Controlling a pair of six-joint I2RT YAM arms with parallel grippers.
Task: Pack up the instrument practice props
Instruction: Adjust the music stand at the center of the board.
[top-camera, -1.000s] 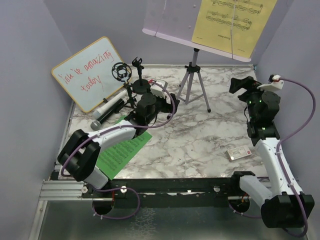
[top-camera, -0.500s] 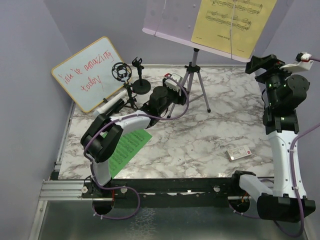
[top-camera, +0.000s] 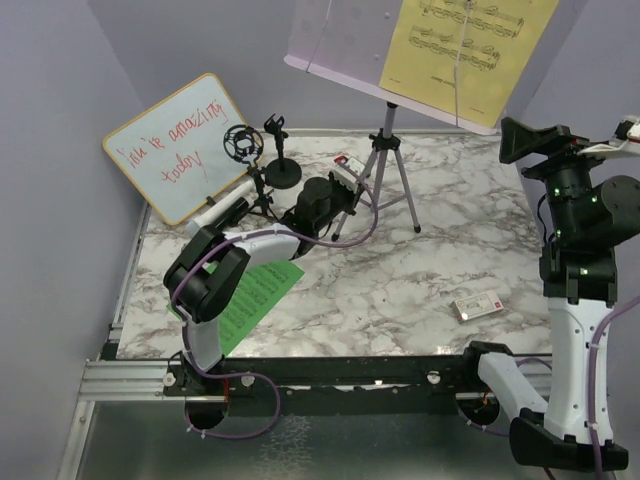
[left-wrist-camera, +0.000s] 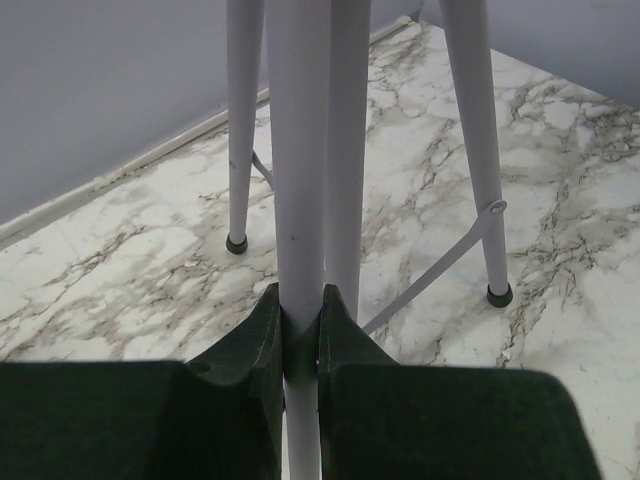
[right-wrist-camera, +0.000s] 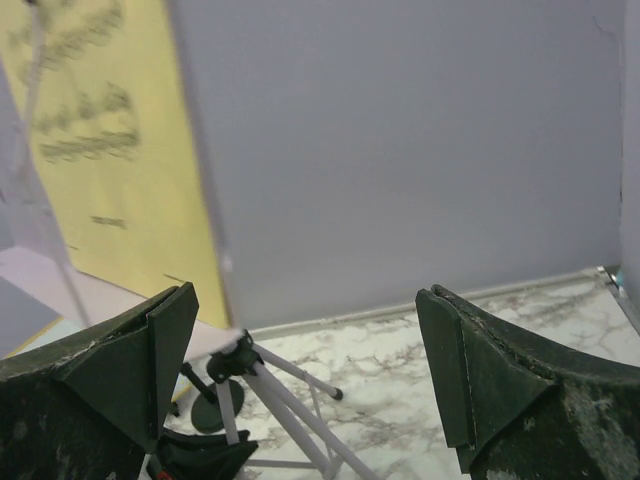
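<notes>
The lilac music rack (top-camera: 340, 40) stands at the back on a pale three-legged stand (top-camera: 385, 165), with a yellow music sheet (top-camera: 465, 50) on it. My left gripper (top-camera: 345, 197) is shut on one stand leg (left-wrist-camera: 298, 200), which runs up between the pads (left-wrist-camera: 265, 330). My right gripper (top-camera: 515, 140) hangs open, raised by the rack's right edge with nothing between its fingers; its view shows the yellow sheet (right-wrist-camera: 110, 150) and the stand's head (right-wrist-camera: 235, 362). A green music sheet (top-camera: 250, 295) lies under the left arm. A microphone (top-camera: 215, 212), the ring-mount mic tripod (top-camera: 243, 145) and the round-base holder (top-camera: 283, 172) sit at the back left.
A wood-framed whiteboard (top-camera: 180, 145) with red writing leans against the left wall. A small flat white device (top-camera: 478, 304) lies on the marble table (top-camera: 400, 280) near the right arm's base. Lilac walls close in the back and sides.
My left gripper has moved a short way from beside the stand and closed on a leg. My right arm has risen up and to the right, still open.
</notes>
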